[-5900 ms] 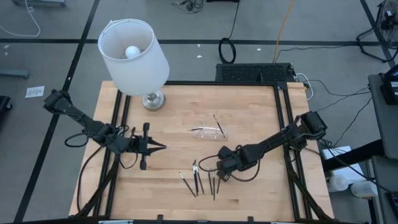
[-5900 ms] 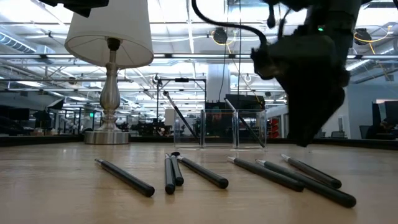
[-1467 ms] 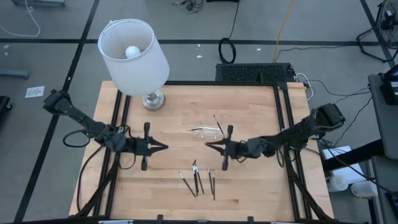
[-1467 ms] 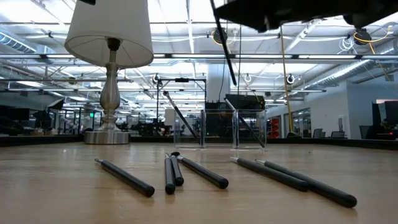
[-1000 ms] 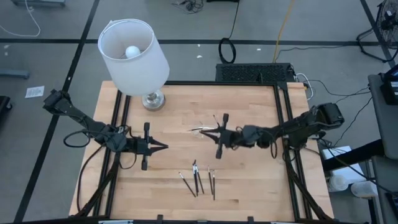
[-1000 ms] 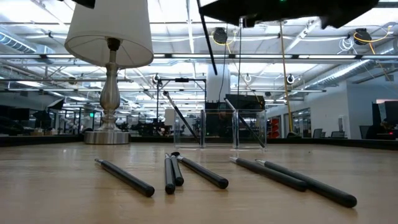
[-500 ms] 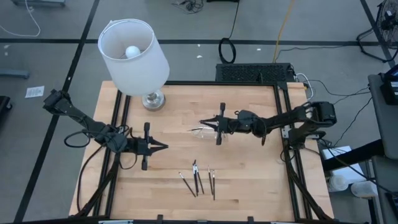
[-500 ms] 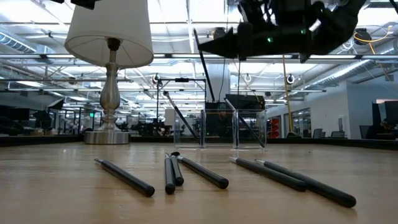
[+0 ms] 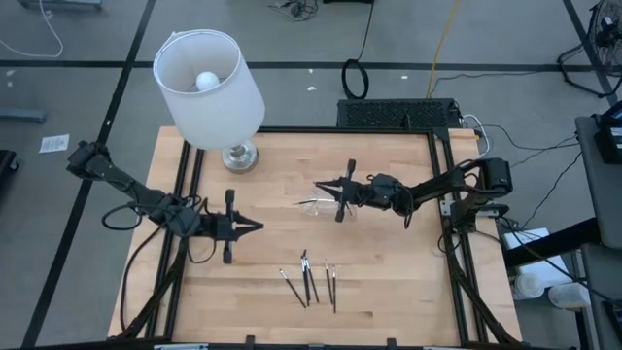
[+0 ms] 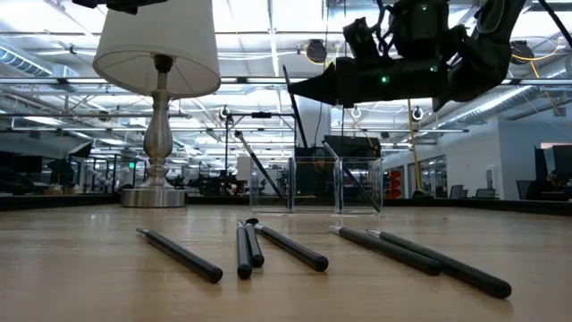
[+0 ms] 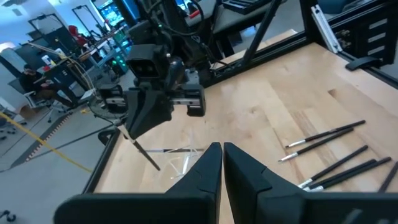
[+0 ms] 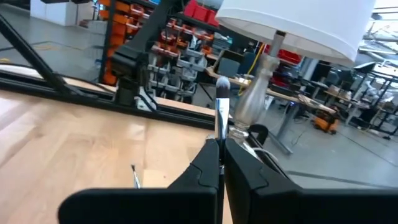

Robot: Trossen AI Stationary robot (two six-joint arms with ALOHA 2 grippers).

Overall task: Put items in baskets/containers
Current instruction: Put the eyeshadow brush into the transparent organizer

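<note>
Stick (image 10: 294, 105) pinched in right gripper (image 9: 322, 186) above clear tray (image 9: 328, 206); left gripper (image 9: 255, 227) fingers pressed together

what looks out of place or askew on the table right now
Nothing damaged or spilled. Six brushes lie loose at the table's front edge, outside the clear tray. The right claw holds a seventh brush tilted above the tray. The left claw hangs shut, away from them.
</note>
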